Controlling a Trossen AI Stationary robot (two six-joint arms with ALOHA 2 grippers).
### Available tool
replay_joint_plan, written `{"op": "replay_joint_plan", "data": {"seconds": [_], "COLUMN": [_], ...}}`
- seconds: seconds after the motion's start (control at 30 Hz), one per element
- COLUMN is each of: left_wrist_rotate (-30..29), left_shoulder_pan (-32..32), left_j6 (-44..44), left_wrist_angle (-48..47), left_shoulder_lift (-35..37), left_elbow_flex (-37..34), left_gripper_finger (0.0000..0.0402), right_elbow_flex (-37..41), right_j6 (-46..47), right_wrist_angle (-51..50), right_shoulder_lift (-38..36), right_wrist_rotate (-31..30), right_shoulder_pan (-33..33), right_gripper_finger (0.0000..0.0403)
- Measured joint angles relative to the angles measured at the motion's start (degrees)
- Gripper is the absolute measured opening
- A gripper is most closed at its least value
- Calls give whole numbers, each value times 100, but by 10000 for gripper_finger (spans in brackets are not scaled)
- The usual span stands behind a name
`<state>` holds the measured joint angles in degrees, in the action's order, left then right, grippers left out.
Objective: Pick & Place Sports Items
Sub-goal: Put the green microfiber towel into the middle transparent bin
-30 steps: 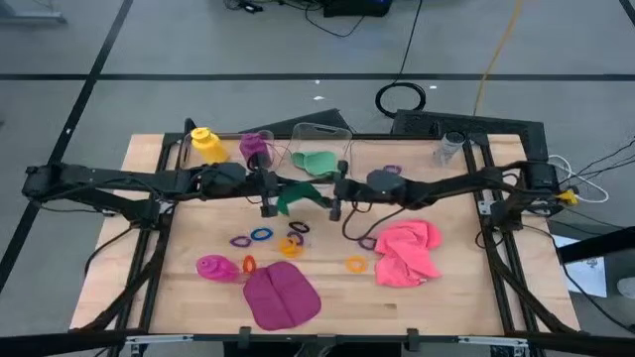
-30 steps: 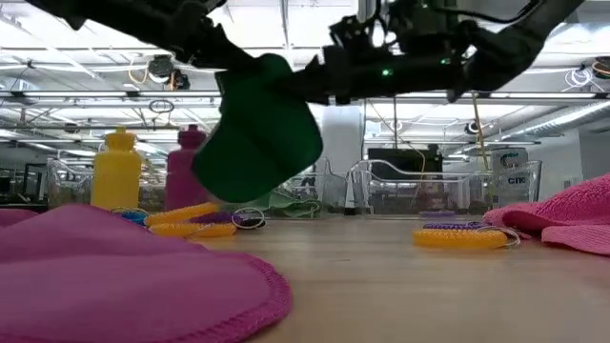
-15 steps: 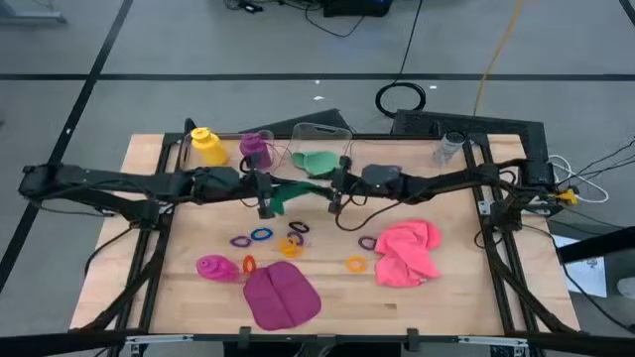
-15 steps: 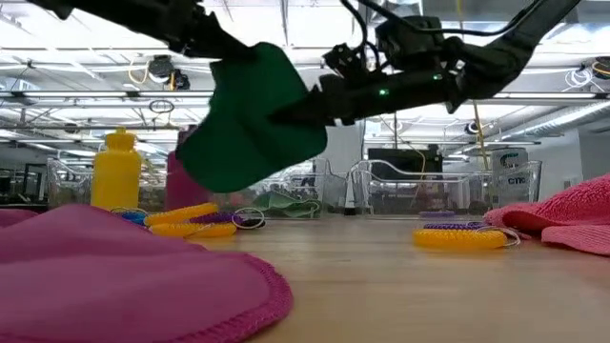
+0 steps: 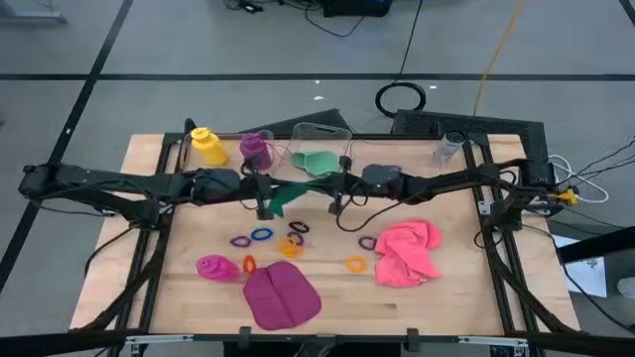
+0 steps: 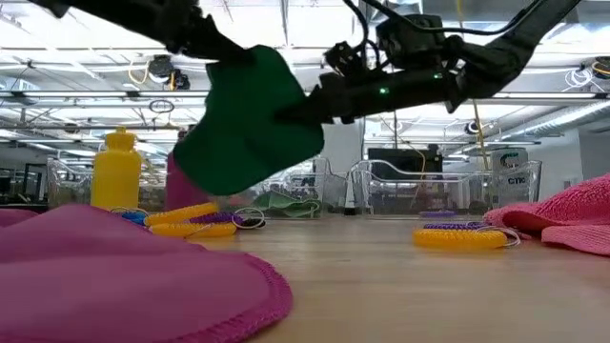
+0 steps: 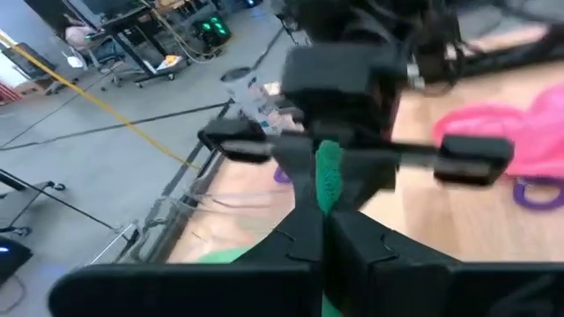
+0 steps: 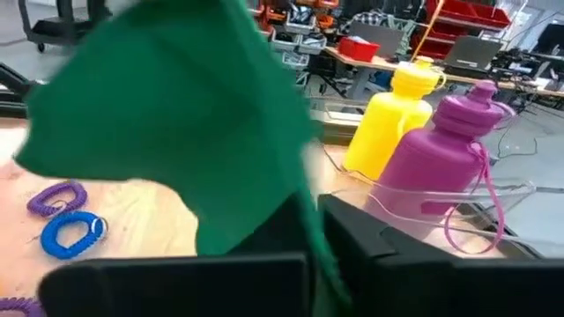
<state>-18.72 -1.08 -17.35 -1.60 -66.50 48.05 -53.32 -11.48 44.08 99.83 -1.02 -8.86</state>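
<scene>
Your left pincer (image 5: 266,203) and right pincer (image 5: 334,198) both clamp the dark green cloth (image 5: 291,194), stretched above the bench (image 5: 327,297) at frame centre. It looks limp and light; grip its edges.

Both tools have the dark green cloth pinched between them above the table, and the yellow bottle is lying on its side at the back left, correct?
Not quite. The yellow bottle stands upright, as the low view shows. The left tool and right tool do pinch the dark green cloth above the table.
</scene>
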Motion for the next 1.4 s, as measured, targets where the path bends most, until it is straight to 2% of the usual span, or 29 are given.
{"op": "replay_joint_plan", "data": {"seconds": [0.07, 0.2, 0.3, 0.4, 0.5, 0.6, 0.73, 0.9, 1.1, 1.3, 1.4], "left_wrist_rotate": [3, 45, 325, 1102, 1882, 2235, 2699, 3119, 3128, 3036, 2929], "left_shoulder_pan": [0, 0, -9, -66, -158, -229, -269, -341, -519, -683, -704], "left_j6": [-156, -360, -509, -896, -1333, -1650, -1971, -2414, -2835, -3420, -3539], "left_wrist_angle": [-186, -564, -678, -750, -755, -757, -759, -766, -766, -763, -768], "left_shoulder_lift": [0, 0, 0, 0, 0, 0, 0, -22, -127, -317, -334], "left_elbow_flex": [0, 0, 0, 0, 0, 0, 4, 195, 442, 522, 522], "left_gripper_finger": [0, 0, 0, 0, 0, 0, 0, 0, 0, 0, 0], "right_elbow_flex": [0, 0, 0, 21, 102, 131, 131, 133, 136, 131, 132], "right_j6": [-140, -272, -272, -297, -407, -434, -262, -31, 190, 724, 1113], "right_wrist_angle": [-206, -953, -1557, -2010, -2031, -2017, -1891, -1564, -1039, 139, 419], "right_shoulder_lift": [-151, -693, -1152, -1479, -1600, -1613, -1617, -1615, -1320, -623, -359], "right_wrist_rotate": [245, 1233, 1780, 1924, 1932, 2052, 2563, 2830, 2844, 3029, 3331], "right_shoulder_pan": [7, 11, 29, 77, 129, 146, 103, 132, 241, 250, 182], "right_gripper_finger": [4, 24, 47, 78, 116, 157, 207, 249, 266, 257, 250]}}
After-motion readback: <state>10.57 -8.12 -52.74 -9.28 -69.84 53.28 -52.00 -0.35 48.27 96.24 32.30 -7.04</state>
